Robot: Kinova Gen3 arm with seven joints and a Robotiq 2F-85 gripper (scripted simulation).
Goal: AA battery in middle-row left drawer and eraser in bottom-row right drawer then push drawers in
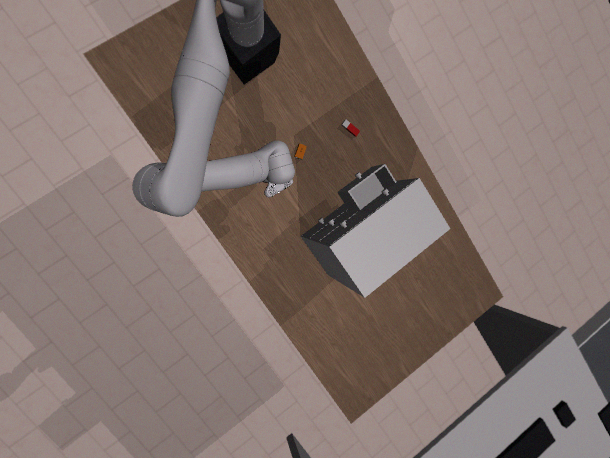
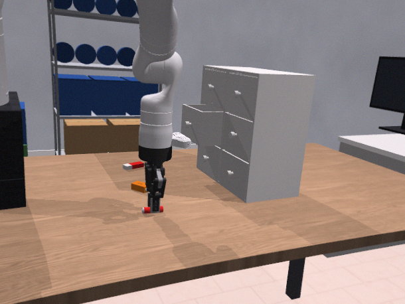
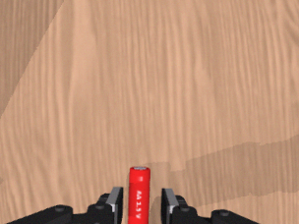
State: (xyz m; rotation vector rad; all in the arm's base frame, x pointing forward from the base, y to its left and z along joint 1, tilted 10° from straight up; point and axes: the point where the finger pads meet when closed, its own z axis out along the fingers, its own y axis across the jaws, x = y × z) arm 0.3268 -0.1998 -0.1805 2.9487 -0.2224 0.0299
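The AA battery (image 2: 161,209) (image 3: 140,189), red, lies on the table. My gripper (image 2: 155,208) (image 3: 142,200) points down around the battery's middle, fingertips near the table. It is partly open, with a gap on each side of the battery in the wrist view; the arm hides it in the top view. A red and white block (image 1: 351,128) (image 2: 133,165), apparently the eraser, lies flat. The chest (image 1: 390,237) (image 2: 282,133) stands upright. Its middle-row left drawer (image 1: 367,191) (image 2: 202,124) is pulled partly out and looks empty from above. The bottom-row right drawer (image 2: 232,176) is in.
An orange block (image 1: 300,151) (image 2: 138,186) lies on the table near the gripper, on the red and white block's side. The other visible drawers look pushed in. The black robot base (image 1: 250,55) (image 2: 11,152) stands at the table's other end from the chest.
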